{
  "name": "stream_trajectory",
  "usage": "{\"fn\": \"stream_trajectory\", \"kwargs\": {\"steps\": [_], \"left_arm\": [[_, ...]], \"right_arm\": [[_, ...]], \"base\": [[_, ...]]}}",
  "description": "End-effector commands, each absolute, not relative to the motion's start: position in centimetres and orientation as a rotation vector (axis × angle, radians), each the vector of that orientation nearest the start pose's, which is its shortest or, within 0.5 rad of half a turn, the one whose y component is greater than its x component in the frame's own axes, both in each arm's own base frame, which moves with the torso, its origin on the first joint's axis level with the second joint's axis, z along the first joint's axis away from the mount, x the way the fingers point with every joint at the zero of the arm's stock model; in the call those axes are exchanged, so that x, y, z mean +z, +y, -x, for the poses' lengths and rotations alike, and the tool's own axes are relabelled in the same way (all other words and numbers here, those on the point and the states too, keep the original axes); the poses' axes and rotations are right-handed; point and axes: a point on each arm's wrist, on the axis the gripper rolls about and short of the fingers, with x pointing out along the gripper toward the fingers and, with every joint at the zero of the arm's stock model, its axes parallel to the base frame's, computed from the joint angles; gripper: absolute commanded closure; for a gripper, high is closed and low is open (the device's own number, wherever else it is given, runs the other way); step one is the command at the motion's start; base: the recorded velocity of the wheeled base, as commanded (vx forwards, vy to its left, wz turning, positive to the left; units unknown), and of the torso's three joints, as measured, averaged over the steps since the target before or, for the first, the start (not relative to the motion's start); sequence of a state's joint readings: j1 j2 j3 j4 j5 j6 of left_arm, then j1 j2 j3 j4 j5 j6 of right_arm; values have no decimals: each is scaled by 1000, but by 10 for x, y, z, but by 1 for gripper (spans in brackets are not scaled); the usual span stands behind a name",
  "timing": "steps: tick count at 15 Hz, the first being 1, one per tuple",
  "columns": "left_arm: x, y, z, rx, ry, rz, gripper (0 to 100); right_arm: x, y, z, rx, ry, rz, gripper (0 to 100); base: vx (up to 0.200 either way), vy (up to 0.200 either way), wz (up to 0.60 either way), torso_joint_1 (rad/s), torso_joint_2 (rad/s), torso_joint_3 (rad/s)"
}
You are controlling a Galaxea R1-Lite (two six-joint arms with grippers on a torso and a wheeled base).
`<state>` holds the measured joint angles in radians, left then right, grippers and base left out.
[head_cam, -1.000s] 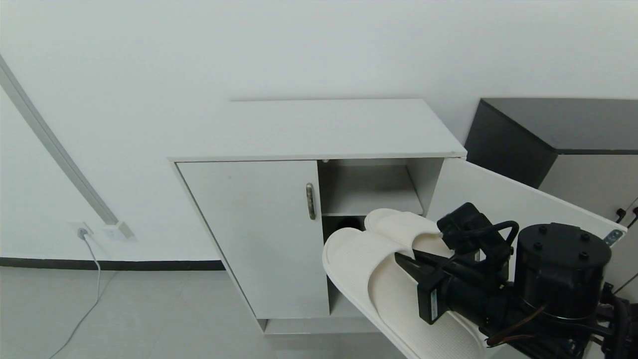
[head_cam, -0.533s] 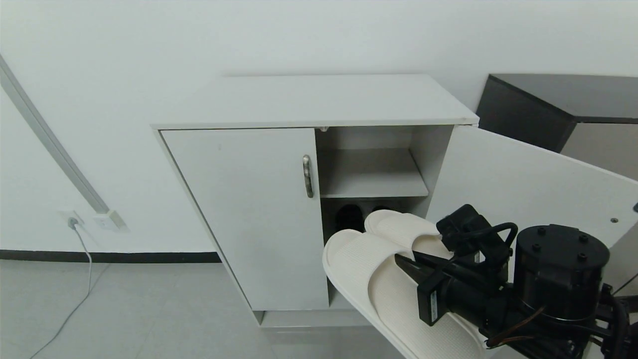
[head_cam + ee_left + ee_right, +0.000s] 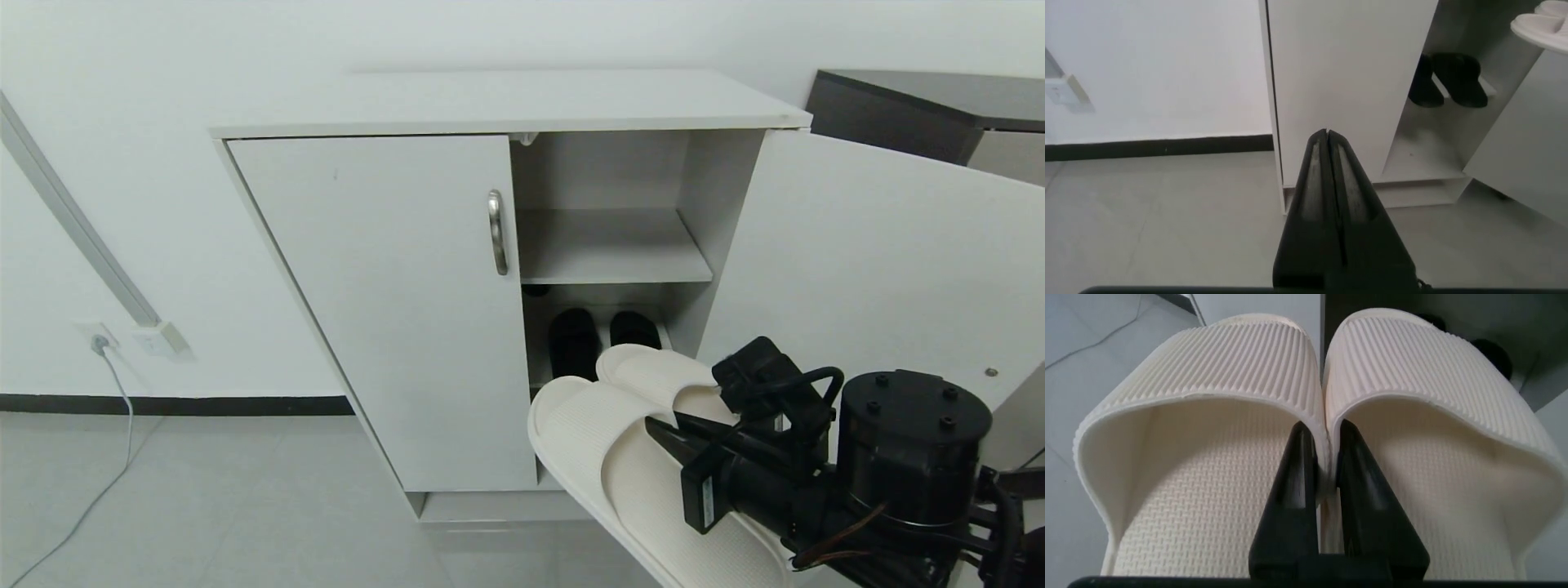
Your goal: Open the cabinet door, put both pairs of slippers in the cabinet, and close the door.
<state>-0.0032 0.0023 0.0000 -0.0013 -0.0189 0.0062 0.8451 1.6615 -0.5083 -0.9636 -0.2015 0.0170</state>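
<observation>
The white slippers [image 3: 588,433] are clamped by their adjoining inner walls in the right gripper [image 3: 1325,449], so both are held as one.

text: none legible | sticker [image 3: 708,500] on right gripper [image 3: 660,427]: print too small (unreadable)

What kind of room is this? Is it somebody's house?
Probably a hallway or entry corner, in a home or a mock-up of one. A white shoe cabinet stands against a plain wall with black slippers inside, and the right gripper holds white slippers before it.
</observation>
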Motion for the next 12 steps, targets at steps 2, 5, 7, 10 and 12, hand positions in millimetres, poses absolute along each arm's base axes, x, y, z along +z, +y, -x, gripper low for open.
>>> {"fn": "stream_trajectory", "kwargs": {"steps": [2, 5, 7, 10, 12], "left_arm": [[76, 0, 23, -23, 1, -15, 100], [76, 0, 23, -23, 1, -8, 100], [76, 0, 23, -23, 1, -8, 100], [76, 0, 23, -23, 1, -8, 100], [76, 0, 23, -23, 1, -8, 100]], "right_arm": [[141, 199, -186, 629, 197, 90, 100], [137, 200, -190, 617, 190, 91, 100], [135, 201, -190, 614, 194, 95, 100], [138, 215, -199, 542, 179, 91, 100], [149, 242, -214, 340, 224, 13, 100]], "base": [[0, 0, 0, -58, 447, 381], [0, 0, 0, -28, 387, 359], [0, 0, 0, 0, 125, 124], [0, 0, 0, 1, 19, 12], [0, 0, 0, 0, 0, 0]]}}
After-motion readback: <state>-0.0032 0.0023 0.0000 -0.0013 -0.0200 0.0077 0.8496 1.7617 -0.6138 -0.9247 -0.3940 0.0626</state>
